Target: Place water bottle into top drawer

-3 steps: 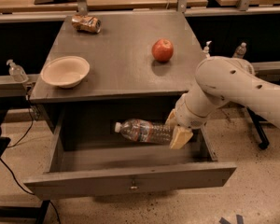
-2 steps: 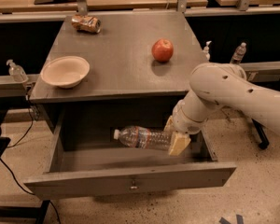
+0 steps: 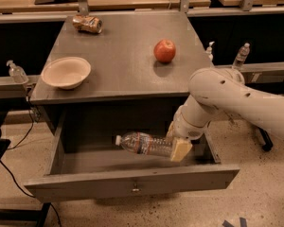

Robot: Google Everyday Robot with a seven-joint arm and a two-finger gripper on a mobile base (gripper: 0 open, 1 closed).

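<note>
The water bottle (image 3: 143, 144), clear ribbed plastic with a white cap pointing left and a red-and-blue label band, lies on its side inside the open top drawer (image 3: 132, 184) of the grey cabinet. My gripper (image 3: 178, 144) is starting to open around the bottle's right end, just over the drawer floor, at the drawer's right half. The drawer is pulled out wide, with a small metal knob at its front centre. My white arm comes in from the right.
On the cabinet top (image 3: 118, 70) sit a white bowl (image 3: 66, 72) at the left, a red apple (image 3: 164, 50) at the right and a crushed can (image 3: 87, 24) at the back. A small upright bottle (image 3: 241, 56) and pump dispensers (image 3: 15, 73) stand beside the cabinet.
My gripper has lowered the water bottle a little deeper into the drawer and moved it slightly left and forward. The grip on it is starting to loosen.
</note>
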